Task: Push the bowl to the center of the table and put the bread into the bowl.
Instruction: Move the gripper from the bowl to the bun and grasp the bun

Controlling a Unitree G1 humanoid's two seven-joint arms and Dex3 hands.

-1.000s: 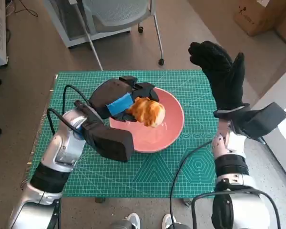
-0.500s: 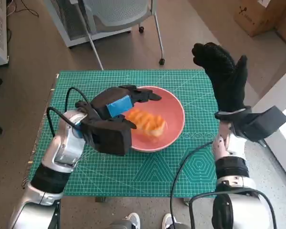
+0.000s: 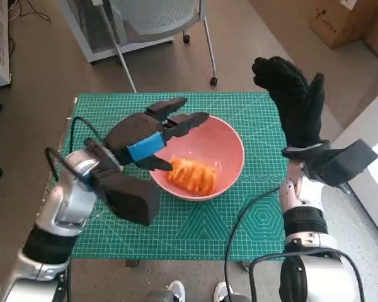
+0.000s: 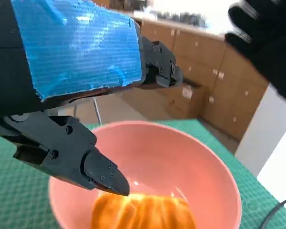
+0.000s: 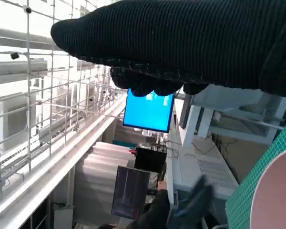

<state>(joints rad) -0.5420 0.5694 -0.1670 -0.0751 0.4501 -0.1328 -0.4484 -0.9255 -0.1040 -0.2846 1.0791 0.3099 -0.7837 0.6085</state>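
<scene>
Plainly, bread (image 3: 192,175) lies in unmarked pink bowl (image 3: 230,137).

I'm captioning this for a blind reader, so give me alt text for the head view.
An orange bread lies in a pink bowl near the middle of a green mat. The left hand hovers open over the bowl's left rim, holding nothing. The gloved right hand is raised, fingers up, above the mat's far right corner.

You get even, bright light overhead; window glare blows out the right wrist view, edges bow.
</scene>
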